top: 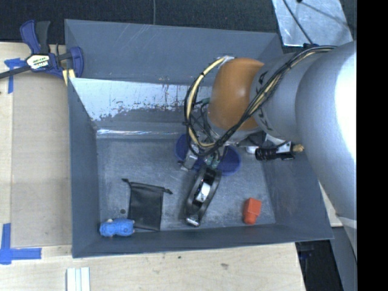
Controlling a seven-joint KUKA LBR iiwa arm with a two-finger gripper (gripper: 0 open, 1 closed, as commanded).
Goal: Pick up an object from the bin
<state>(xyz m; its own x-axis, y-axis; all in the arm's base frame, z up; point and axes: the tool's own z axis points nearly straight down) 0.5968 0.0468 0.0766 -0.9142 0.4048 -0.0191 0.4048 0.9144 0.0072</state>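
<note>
My gripper (194,218) hangs down below the arm's wrist, its tip low near the front of the bin floor. To its left a flat black pouch (145,204) lies on the floor, a short gap away. An orange block (252,210) sits to its right, near the front right corner. Behind the gripper, a dark blue rounded thing (230,162) shows on both sides of the wrist, its middle hidden. I see nothing held in the gripper.
A small blue toy-like thing (117,227) lies in the front left corner, beside the pouch. The arm and its orange cover hang over the back right of the bin and hide the floor there.
</note>
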